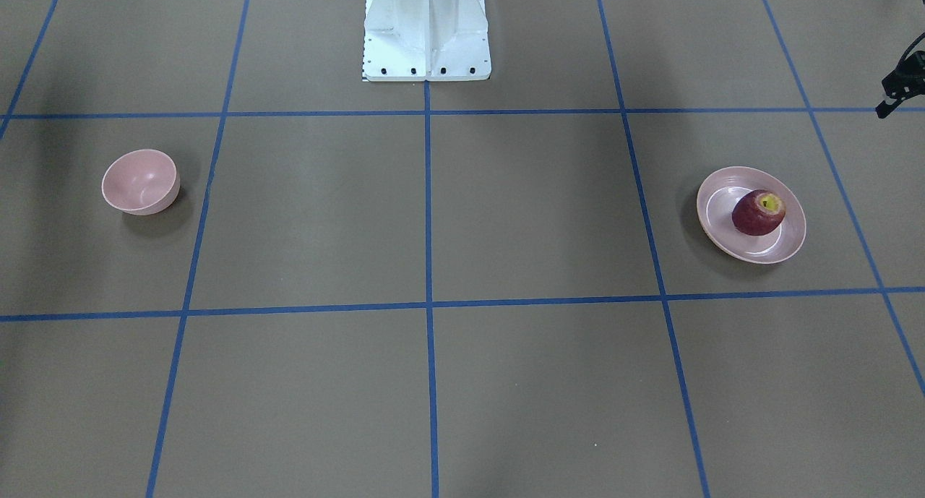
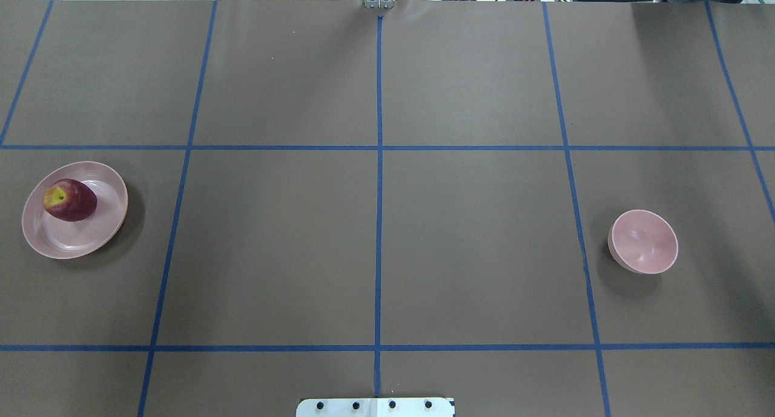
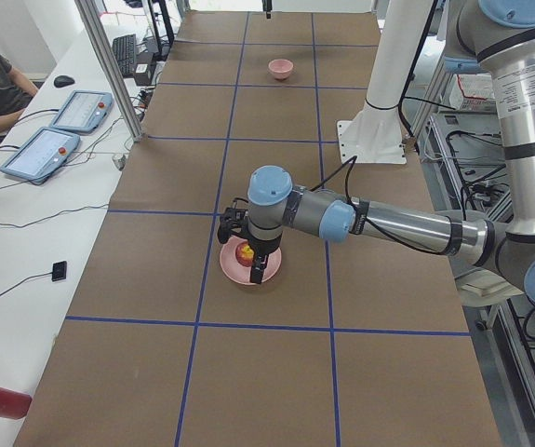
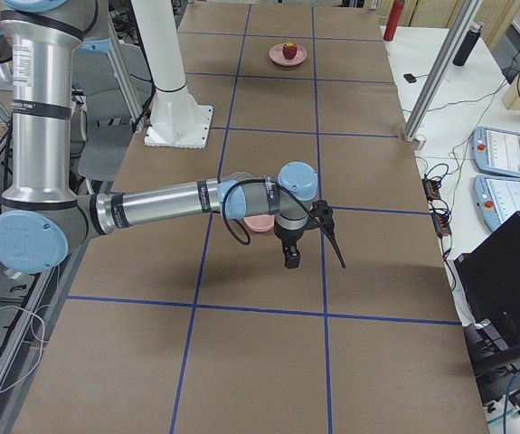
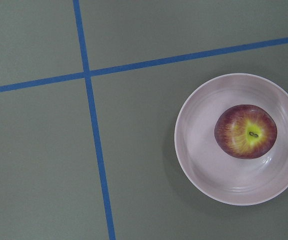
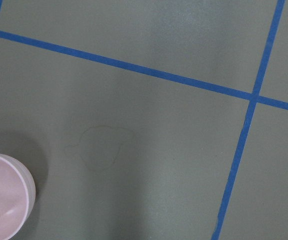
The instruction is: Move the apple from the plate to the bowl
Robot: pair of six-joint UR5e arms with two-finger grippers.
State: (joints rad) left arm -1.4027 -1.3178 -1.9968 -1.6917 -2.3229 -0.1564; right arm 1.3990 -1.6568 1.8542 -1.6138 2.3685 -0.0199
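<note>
Well, apple (image 2: 71, 200) on plate (image 2: 79, 238), bowl (image 2: 643, 241) well apart; L fingers (image 3: 258, 270), R fingers (image 4: 291, 256): apart/together can't tell.

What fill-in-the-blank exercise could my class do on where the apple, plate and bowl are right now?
1. The apple lies on the plate, near the ____ edge of the overhead view.
2. The bowl is ____.
3. The tape lines forming the grid are ____.
Missing words: left; empty; blue.
</note>
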